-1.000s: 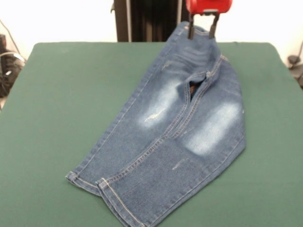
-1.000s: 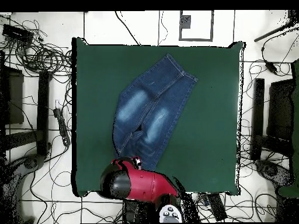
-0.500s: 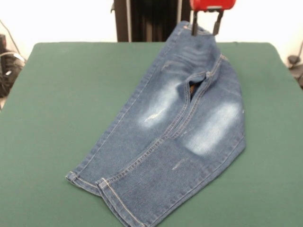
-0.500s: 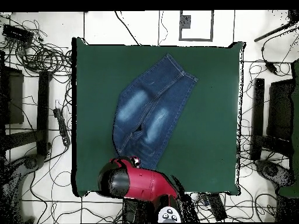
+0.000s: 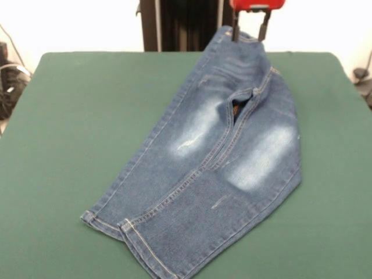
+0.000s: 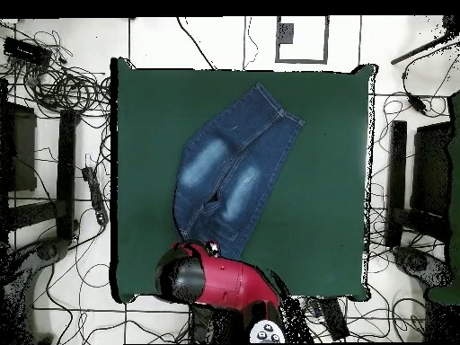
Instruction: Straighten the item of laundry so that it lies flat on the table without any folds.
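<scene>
The item of laundry, small blue jeans with pale thigh patches, lies slantwise on the green table. Its waistband is at the far edge and its hems reach the near edge. One leg overlaps the other, and the fly puckers open at the crotch. My gripper hangs open just over the waistband, its two dark fingers spread with nothing between them. In the overhead view the jeans run from the table's bottom edge towards its upper middle. There the red arm head covers the gripper and the waistband end.
Tangled cables and black equipment lie on the floor round the table's sides. Bare green cloth stretches wide to either side of the jeans.
The gripper has drawn up slightly at the waistband. The jeans lie as they did.
</scene>
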